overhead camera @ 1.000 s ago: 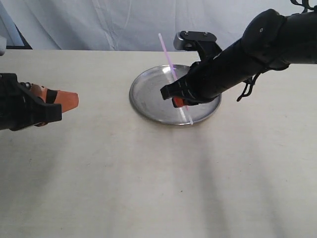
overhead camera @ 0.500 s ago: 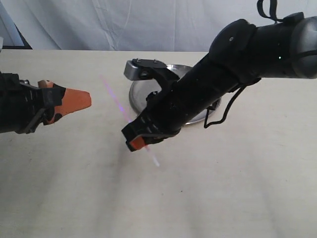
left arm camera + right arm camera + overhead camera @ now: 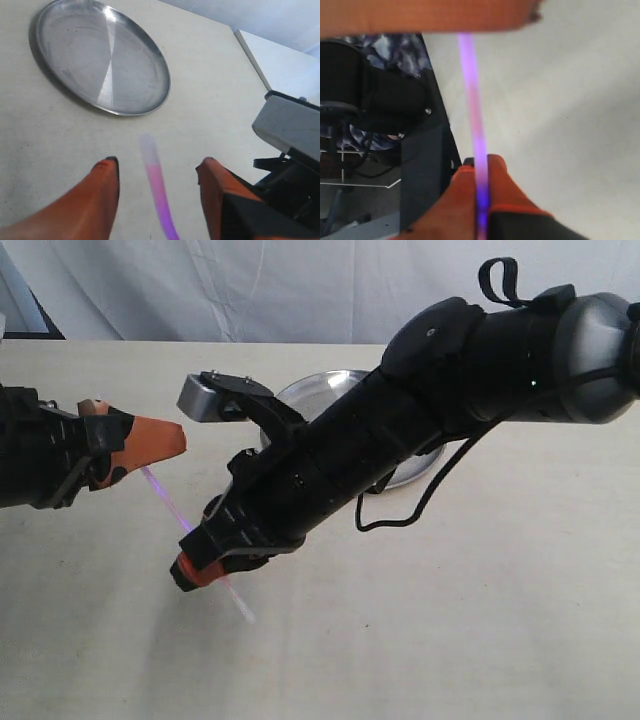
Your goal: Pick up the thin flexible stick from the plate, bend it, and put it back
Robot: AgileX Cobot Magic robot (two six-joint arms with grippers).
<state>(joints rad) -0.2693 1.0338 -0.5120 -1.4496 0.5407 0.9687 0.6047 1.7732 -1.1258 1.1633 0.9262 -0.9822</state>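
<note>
The thin flexible stick (image 3: 172, 507), pink-purple with a paler end, is held in the air over the table, left of the plate (image 3: 312, 386). My right gripper (image 3: 197, 570) has reached across the middle and is shut on the stick's lower part. The stick's upper end slants up to my left gripper (image 3: 160, 454). In the left wrist view the stick (image 3: 158, 186) lies between that gripper's (image 3: 158, 163) spread orange fingers, touching neither. The right wrist view shows the stick (image 3: 472, 110) pinched in the right gripper (image 3: 480, 162). The steel plate (image 3: 100, 60) holds nothing.
The right arm's black body (image 3: 420, 410) stretches over the plate and hides most of it. Its grey wrist camera block (image 3: 205, 395) sticks out close to the left gripper. A white cloth backdrop (image 3: 300, 290) closes the table's far edge.
The right gripper has carried the stick off the plate, leftward and toward the table's front. The stick's upper end now sits between the left gripper's fingers. The left gripper has barely moved.
</note>
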